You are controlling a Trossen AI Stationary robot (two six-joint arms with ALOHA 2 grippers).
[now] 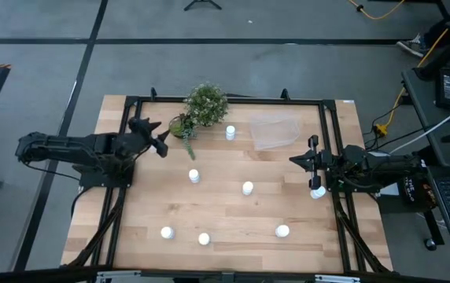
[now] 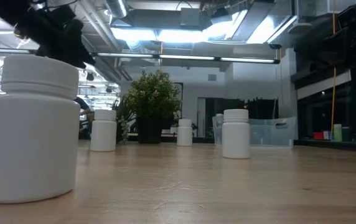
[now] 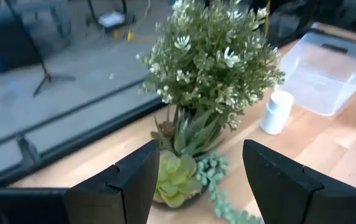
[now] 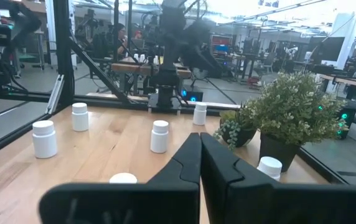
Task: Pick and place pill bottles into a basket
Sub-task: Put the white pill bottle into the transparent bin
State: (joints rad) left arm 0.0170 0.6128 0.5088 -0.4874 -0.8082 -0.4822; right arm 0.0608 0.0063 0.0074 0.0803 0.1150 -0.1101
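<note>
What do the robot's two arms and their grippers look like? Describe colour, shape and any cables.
Both arms are dark, nearly black, built of chunky jointed segments. The left gripper has two flat, angular black fingers with stepped edges. The right gripper has matching wedge-shaped black fingers. Thin dark cables run near each arm's base. No markings are visible.

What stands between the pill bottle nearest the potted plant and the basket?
Nothing visible. The pill bottle stands apart from the basket, with only bare table between them. The potted plant is on the bottle's other side.

Wooden table (image 1: 233, 212) bears pill bottles (image 1: 248, 188), basket (image 1: 274, 132), plant (image 1: 204, 104).
</note>
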